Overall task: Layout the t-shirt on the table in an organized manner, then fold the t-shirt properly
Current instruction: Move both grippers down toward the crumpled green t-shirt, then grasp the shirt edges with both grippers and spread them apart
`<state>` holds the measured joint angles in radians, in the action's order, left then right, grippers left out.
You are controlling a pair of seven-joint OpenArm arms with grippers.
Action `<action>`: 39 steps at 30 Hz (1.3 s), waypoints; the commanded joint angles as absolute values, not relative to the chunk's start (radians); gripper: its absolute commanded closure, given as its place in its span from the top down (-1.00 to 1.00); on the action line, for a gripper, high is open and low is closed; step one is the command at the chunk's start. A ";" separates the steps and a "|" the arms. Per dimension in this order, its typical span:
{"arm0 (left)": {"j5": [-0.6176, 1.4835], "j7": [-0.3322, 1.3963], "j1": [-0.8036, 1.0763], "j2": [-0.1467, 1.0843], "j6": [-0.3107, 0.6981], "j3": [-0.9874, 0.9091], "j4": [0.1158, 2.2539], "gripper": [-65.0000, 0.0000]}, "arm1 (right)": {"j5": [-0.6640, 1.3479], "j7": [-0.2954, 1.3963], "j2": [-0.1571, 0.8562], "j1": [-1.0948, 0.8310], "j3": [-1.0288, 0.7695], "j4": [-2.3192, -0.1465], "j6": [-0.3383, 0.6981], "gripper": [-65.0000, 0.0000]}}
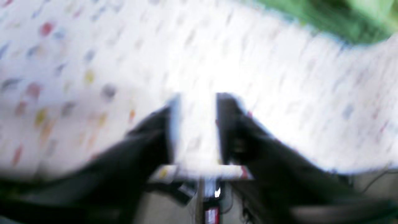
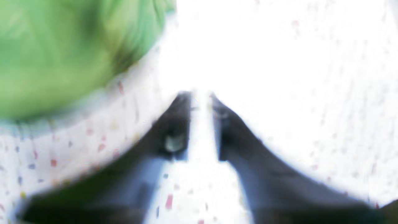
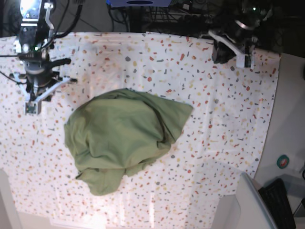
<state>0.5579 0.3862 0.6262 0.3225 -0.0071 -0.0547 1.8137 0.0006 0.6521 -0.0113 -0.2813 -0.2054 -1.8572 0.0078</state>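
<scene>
The olive-green t-shirt (image 3: 119,133) lies crumpled in a rounded heap in the middle of the speckled table (image 3: 214,119). In the base view my left gripper (image 3: 232,51) hangs over the far right corner, well away from the shirt. My right gripper (image 3: 34,98) is over the left side, a short way from the shirt's upper left edge. The blurred left wrist view shows the left gripper (image 1: 196,99) open over bare cloth, with the t-shirt (image 1: 342,18) at the top right. The right gripper (image 2: 201,96) is narrowly open, holding nothing, and the t-shirt (image 2: 62,56) fills the upper left.
A plain white surface (image 3: 290,119) borders the table on the right, with a small teal round object (image 3: 283,161) on it. A grey bin (image 3: 248,205) and a dark keyboard-like item (image 3: 274,198) sit at the bottom right. Cables and stands crowd the far edge.
</scene>
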 commanded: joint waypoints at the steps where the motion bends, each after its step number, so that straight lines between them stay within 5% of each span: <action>1: 0.579 0.394 0.590 0.318 -0.005 -0.058 1.813 -0.09 | 0.002 0.651 -0.005 -0.216 -0.208 -1.848 0.002 -0.16; 4: 0.593 0.421 0.463 0.275 -0.005 -0.058 1.759 0.05 | 0.002 0.664 -0.005 -0.048 -0.213 -1.713 0.039 0.21; 9: 0.591 0.421 0.262 0.173 -0.005 -0.030 1.610 -0.02 | 0.002 0.650 -0.001 0.280 -0.271 -1.322 0.220 0.24; 14: 0.506 0.417 0.108 0.133 -0.008 0.163 1.448 -0.49 | -0.004 0.478 0.019 0.550 -0.349 -0.866 0.234 0.24; 17: 0.430 0.418 0.051 0.087 -0.010 0.239 1.336 -1.00 | -0.004 0.315 0.065 0.676 -0.349 -0.578 0.232 0.24; 20: 0.348 0.420 0.031 0.062 -0.010 0.239 1.211 -1.00 | -0.001 0.186 0.099 0.742 -0.351 -0.398 0.232 0.24; 24: 0.295 0.421 0.053 0.091 -0.010 0.186 1.158 -1.00 | -0.002 0.182 0.104 0.713 -0.349 -0.412 0.232 0.23; 31: 0.297 0.421 0.090 0.160 -0.005 -0.076 1.198 -1.00 | -0.001 0.308 0.093 0.492 -0.312 -0.771 0.240 -0.30; 39: 0.298 0.538 0.105 0.163 -0.005 -0.102 1.468 -1.00 | 0.002 0.404 0.041 0.294 -0.223 -1.167 0.232 -0.27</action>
<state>0.2905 0.5465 0.1139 0.1699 -0.0124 -0.1055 1.4548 -0.0017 0.4221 0.0349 0.2707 -0.2192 -1.1545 0.2417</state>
